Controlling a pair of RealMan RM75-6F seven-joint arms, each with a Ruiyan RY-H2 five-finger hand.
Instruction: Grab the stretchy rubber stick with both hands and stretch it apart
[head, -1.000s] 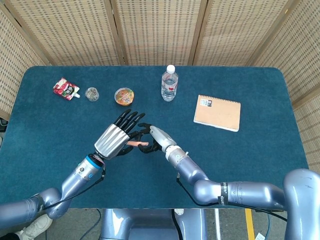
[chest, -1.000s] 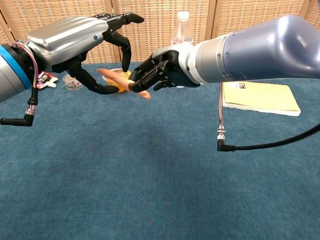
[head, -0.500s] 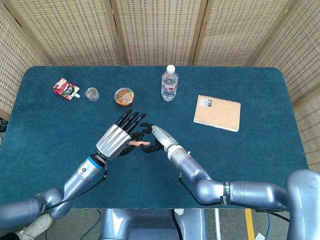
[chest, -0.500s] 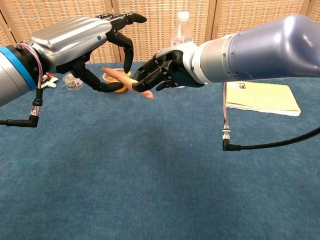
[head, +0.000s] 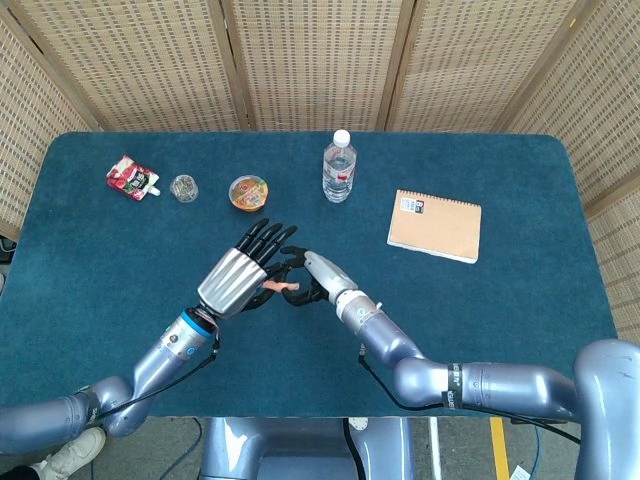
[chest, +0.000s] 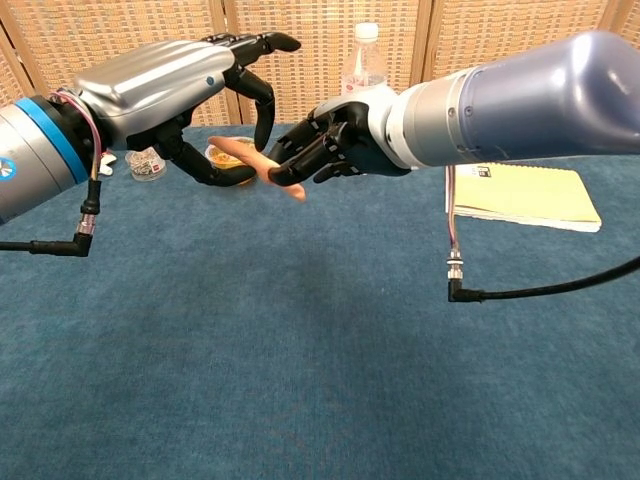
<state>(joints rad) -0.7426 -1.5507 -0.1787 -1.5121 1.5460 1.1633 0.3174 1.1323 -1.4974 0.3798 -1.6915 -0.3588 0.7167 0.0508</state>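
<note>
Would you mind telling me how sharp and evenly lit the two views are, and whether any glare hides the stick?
Head view: even, soft light, sharp throughout; the stick shows only as a sliver between the hands. Chest view: the stick is clear, with bright highlights on the left hand shell and right arm, and only faint shadows on the table.

From my head view, most of the rubber stick (head: 276, 286) hides between the left hand (head: 238, 275) and the right hand (head: 312, 277); I can't tell where the left fingers touch it. In chest view the small jar (chest: 147, 163) and bowl (chest: 222, 154) at ten o'clock sit half behind the left hand, the snack packet is nearly gone, and the bottle (chest: 364, 60) loses its base behind the right hand.
</note>
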